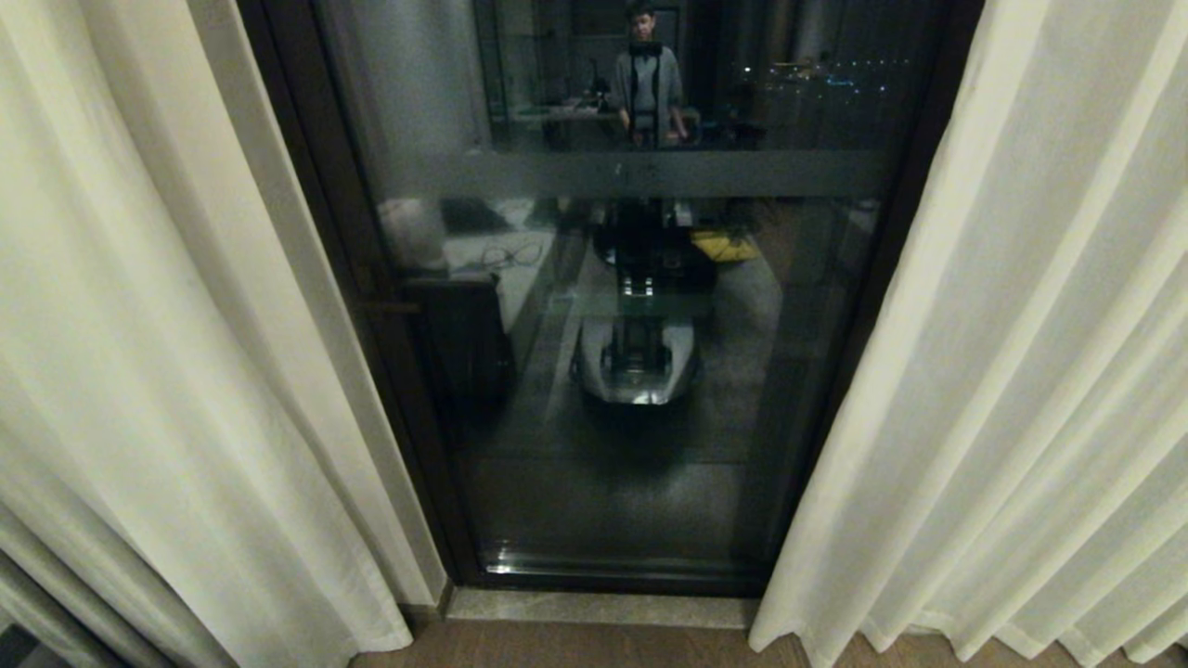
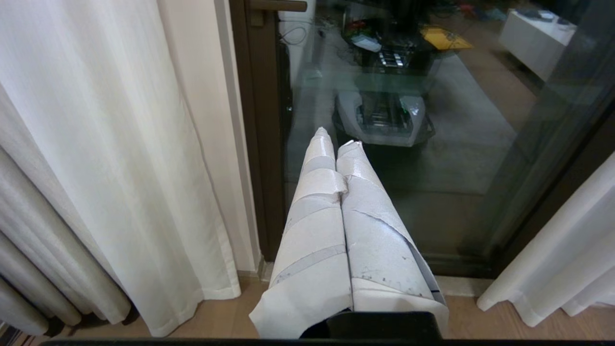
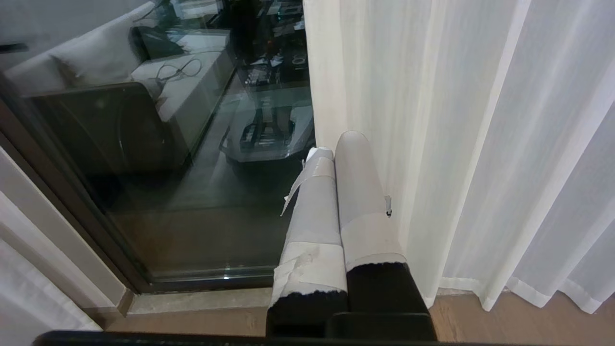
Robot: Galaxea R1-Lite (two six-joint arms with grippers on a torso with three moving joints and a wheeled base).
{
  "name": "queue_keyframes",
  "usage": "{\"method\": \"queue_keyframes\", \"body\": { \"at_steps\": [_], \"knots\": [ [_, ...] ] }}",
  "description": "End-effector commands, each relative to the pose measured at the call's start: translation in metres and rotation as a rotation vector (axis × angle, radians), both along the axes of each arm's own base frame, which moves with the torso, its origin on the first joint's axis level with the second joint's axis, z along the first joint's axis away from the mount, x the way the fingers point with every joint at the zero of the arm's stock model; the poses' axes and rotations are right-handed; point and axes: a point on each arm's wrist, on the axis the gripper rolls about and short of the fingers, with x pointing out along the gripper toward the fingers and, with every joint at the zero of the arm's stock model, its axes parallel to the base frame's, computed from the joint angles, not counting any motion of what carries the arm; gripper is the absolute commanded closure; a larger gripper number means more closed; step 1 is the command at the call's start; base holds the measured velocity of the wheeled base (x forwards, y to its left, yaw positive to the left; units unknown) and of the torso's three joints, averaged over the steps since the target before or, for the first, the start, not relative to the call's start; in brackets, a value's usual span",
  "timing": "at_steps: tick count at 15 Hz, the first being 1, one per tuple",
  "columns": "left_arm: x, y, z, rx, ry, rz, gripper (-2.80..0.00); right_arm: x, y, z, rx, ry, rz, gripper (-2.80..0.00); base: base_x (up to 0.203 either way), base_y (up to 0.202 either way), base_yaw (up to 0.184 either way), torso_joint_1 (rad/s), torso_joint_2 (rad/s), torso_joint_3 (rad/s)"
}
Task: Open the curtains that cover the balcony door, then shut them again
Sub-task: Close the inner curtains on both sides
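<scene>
The cream-white curtains hang parted, one pleated panel at the left and one at the right. Between them the balcony door shows bare: dark-framed glass with a pale band across it, mirroring the robot and a standing person. My left gripper is shut, its tape-wrapped fingers pressed together, pointing at the glass beside the left curtain panel. My right gripper is shut too, empty, right beside the edge of the right curtain panel. Neither gripper shows in the head view.
A cream wall strip stands between the left panel and the door frame. A stone sill runs under the door, with wooden floor in front. A door handle sits on the frame.
</scene>
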Motion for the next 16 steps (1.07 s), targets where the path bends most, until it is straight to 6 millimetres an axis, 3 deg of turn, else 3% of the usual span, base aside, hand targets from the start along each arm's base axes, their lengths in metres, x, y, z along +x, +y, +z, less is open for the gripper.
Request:
{"method": "queue_keyframes", "body": {
  "at_steps": [1,4,16],
  "knots": [
    [0.0001,0.0,-0.0005,-0.001,0.001,0.0,0.0,0.0001,0.0,0.0001,0.0,0.001,0.001,0.0,0.0,0.0,0.0,0.0,0.0,0.0],
    [0.0,0.0,-0.0001,-0.002,0.0,0.0,0.0,0.0001,0.0,0.0001,0.0,0.001,0.0,0.0,0.001,0.085,0.001,0.001,0.0,0.006],
    [0.0,0.0,-0.0001,-0.002,0.0,-0.001,0.0,0.0001,0.0,0.0001,0.0,0.001,0.0,0.0,0.0,0.186,-0.001,0.002,0.0,0.003]
  ]
}}
